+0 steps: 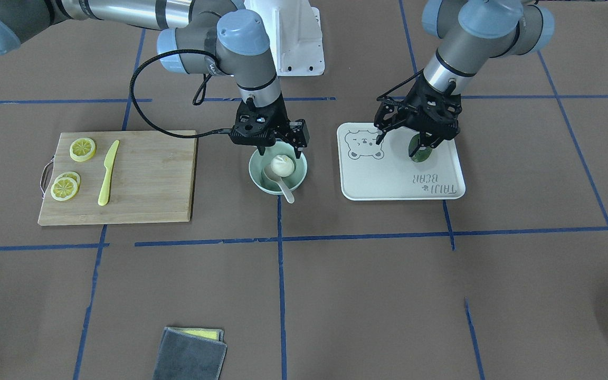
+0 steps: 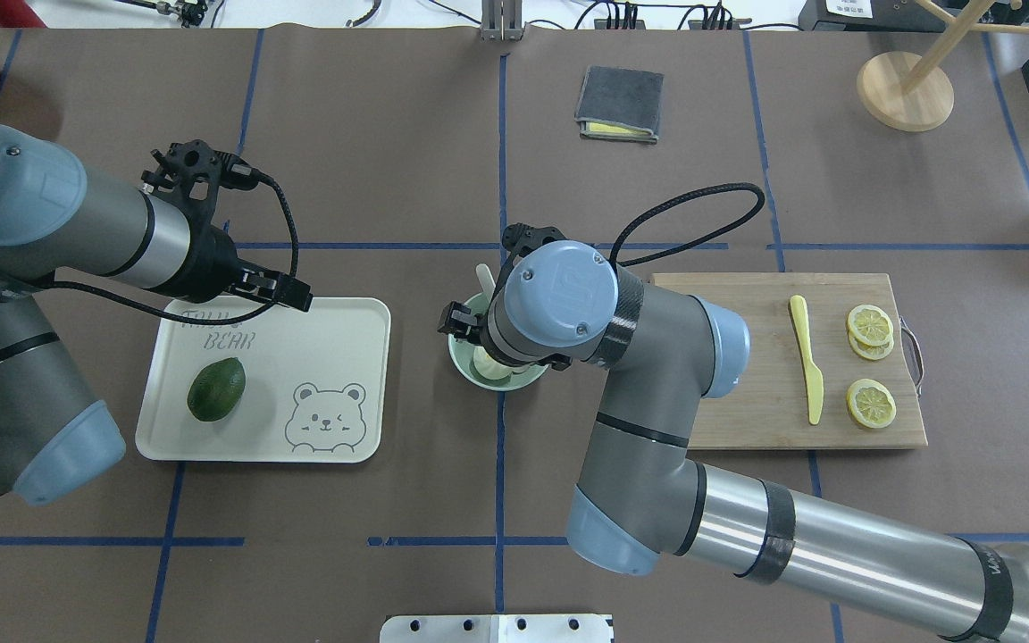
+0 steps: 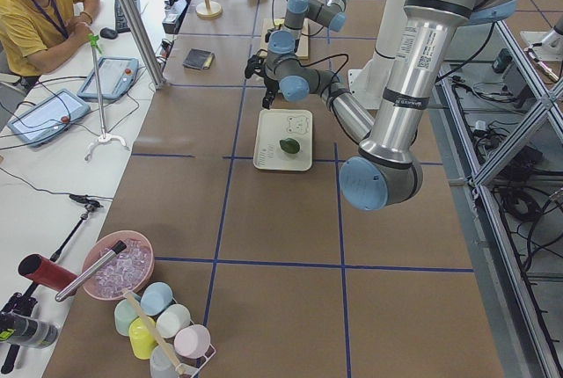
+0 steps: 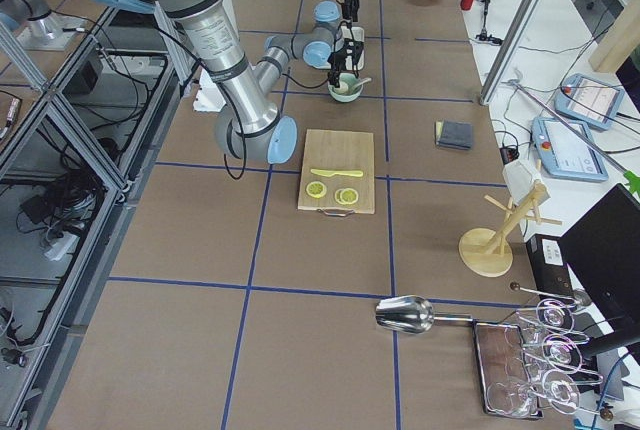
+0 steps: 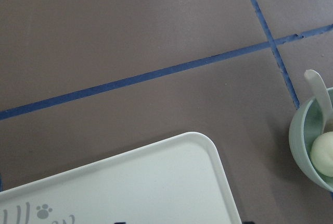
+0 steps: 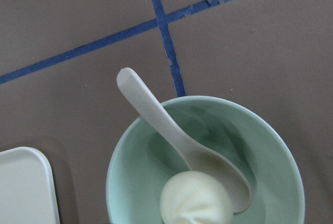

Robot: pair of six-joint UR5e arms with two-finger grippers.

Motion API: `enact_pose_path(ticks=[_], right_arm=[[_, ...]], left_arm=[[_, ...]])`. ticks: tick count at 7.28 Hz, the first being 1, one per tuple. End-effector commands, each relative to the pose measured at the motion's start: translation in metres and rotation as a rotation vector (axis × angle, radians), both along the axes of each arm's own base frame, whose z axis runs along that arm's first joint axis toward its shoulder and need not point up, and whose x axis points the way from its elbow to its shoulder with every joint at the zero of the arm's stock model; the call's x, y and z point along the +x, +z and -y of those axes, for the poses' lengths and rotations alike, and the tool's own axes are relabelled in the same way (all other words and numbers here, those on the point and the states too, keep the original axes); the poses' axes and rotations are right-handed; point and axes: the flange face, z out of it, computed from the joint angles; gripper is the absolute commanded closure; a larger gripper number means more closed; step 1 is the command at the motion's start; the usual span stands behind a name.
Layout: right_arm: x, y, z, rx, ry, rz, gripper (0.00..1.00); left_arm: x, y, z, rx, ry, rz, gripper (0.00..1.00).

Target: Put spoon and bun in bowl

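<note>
The mint-green bowl (image 1: pixel 255 177) stands on the table at the centre. The white bun (image 1: pixel 282 165) lies inside it. The off-white spoon (image 1: pixel 284 188) rests with its scoop in the bowl beside the bun and its handle over the rim. The right wrist view shows the bun (image 6: pixel 195 200) against the spoon's (image 6: pixel 156 112) scoop inside the bowl (image 6: pixel 281 146). My right gripper (image 1: pixel 279 152) hangs just above the bowl's far rim, open and empty. My left gripper (image 1: pixel 404 145) is open, above the tray, apart from the bowl.
A white bear-print tray (image 1: pixel 388 179) with a green avocado (image 2: pixel 215 388) sits beside the bowl. A wooden cutting board (image 1: pixel 151 179) holds a yellow knife (image 1: pixel 107 174) and lemon slices (image 1: pixel 82 149). A grey cloth (image 1: pixel 190 356) lies near the far edge.
</note>
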Motion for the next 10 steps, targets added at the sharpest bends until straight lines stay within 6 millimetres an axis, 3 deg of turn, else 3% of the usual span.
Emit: enact_pose_path(ticks=[1,2,3,4,5,6,7,8,10], right_arm=[[0.066,0.007,0.008,0.010,0.025,0.045,0.00],[0.121,0.036,0.028,-0.026,0.026,0.044,0.00],[0.195,0.072,0.060,-0.005,-0.049,0.037,0.00],[0.252,0.113,0.067,0.030,-0.117,0.012,0.00],[0.292,0.159,0.047,0.043,-0.172,-0.028,0.00],[0.327,0.188,0.023,0.051,-0.207,-0.054,0.00],[0.375,0.216,0.022,0.061,-0.246,-0.049,0.00],[0.419,0.257,0.021,0.110,-0.297,-0.081,0.00],[0.495,0.335,0.013,0.194,-0.362,-0.169,0.00]], left_arm=[[-0.066,0.043,0.033,0.111,-0.017,0.098,0.20],[-0.122,0.065,0.055,0.188,-0.033,0.161,0.20],[-0.194,0.098,0.072,0.266,-0.046,0.253,0.20],[-0.272,0.135,0.074,0.292,-0.037,0.305,0.00],[-0.300,0.186,0.072,0.213,0.022,0.247,0.00],[-0.348,0.208,0.058,0.166,-0.039,0.246,0.00],[-0.370,0.238,0.046,0.199,0.021,0.289,0.00],[-0.396,0.266,0.041,0.188,0.067,0.271,0.00],[-0.401,0.292,0.022,0.105,0.087,0.236,0.00]])
